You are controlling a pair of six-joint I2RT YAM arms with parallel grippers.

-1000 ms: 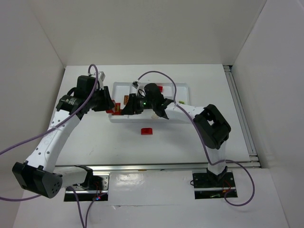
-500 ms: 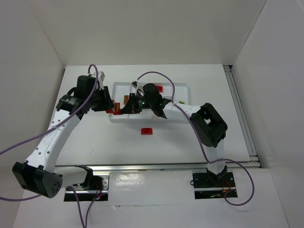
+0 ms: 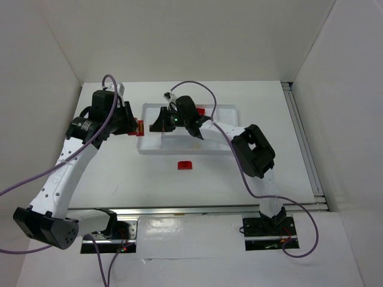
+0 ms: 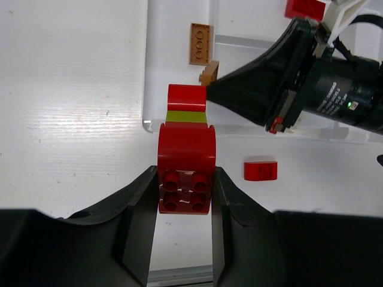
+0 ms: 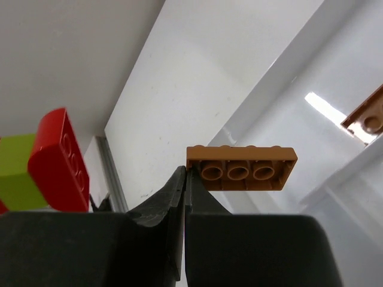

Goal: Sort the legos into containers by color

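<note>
White tabletop (image 3: 239,170); right fingers (image 5: 164,203) pinch orange-brown brick (image 5: 241,168), hidden from overhead.

Top view: right gripper (image 3: 157,124) covers the tray's (image 3: 179,142) left compartments. Left wrist: held orange-brown plate (image 4: 209,73) mostly behind that gripper; far red brick (image 4: 305,7) clipped at top edge. Right wrist: red-and-lime stack (image 5: 51,158) cut by left edge.

The white surface (image 3: 149,179) carries a white divided tray (image 3: 230,115), set square to the edges in its far half, about midway between left and right. One red lego (image 3: 185,165) lies flat on the bare surface, near of the tray's near wall and apart from it. A metal rail (image 3: 302,143) runs along the surface's right edge.
</note>
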